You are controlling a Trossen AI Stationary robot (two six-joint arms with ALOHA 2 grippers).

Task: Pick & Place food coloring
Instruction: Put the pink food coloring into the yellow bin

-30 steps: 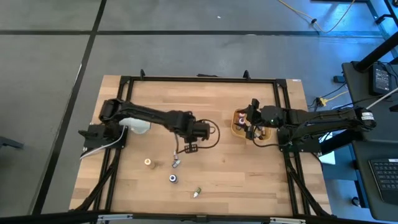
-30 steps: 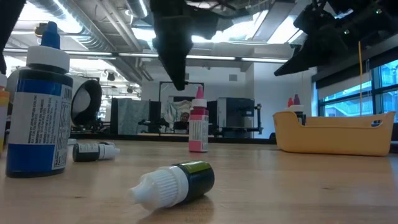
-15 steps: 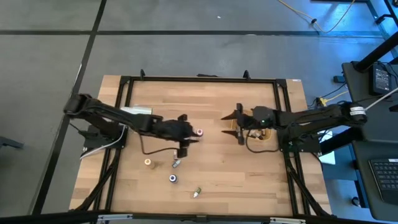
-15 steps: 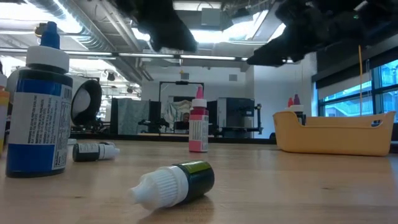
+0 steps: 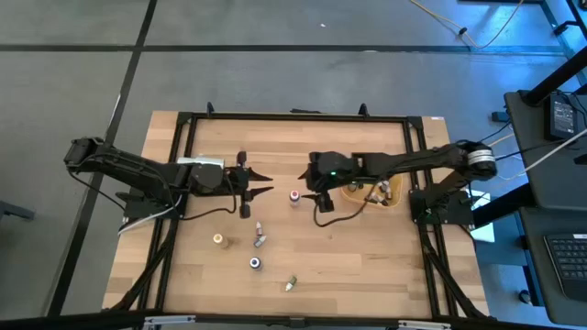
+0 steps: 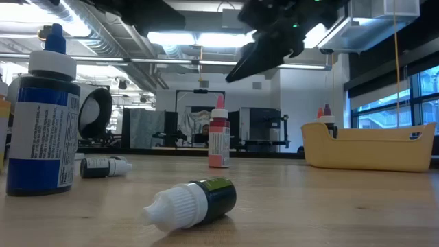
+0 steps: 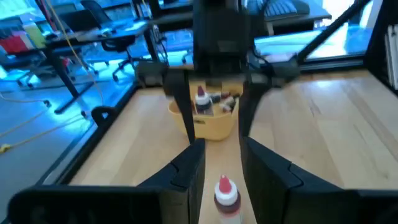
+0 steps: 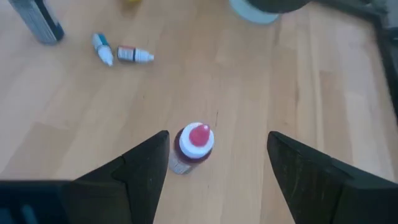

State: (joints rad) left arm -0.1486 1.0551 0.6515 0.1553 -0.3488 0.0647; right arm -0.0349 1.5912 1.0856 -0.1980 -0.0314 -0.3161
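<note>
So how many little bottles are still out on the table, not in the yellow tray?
5. A red one stands mid-table beside the tray. An orange one, a dark one, a blue one and a green one sit nearer the front. More could be hidden under the arms.

The orange bottle (image 6: 42,113) at the left of the low view is cut by the picture's edge. From above, the bottles inside the tan tray (image 5: 393,203) are too small to count, and the right arm hides part of the tray. In the left wrist view, the red bottle (image 7: 227,196) runs off the picture's edge.
</note>
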